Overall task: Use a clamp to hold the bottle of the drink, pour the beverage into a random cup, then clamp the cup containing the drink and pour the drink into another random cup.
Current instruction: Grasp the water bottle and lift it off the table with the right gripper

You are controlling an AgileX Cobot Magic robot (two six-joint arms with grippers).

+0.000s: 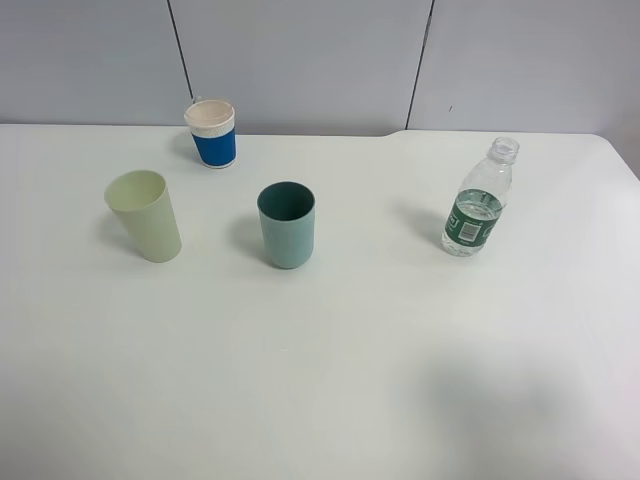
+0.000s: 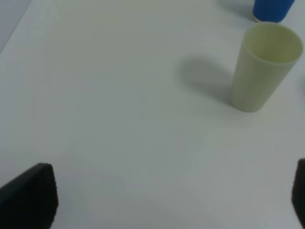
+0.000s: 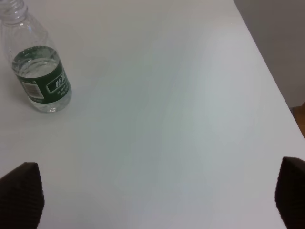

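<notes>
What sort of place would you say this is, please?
Probably a lab or office test bench, not a kitchen: a bare white table against grey panel walls, holding only a bottle, a teal cup, a pale cup and a paper cup, spaced apart.

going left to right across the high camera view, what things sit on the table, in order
pale yellow-green cup → blue-and-white paper cup → teal cup → bottle
</notes>
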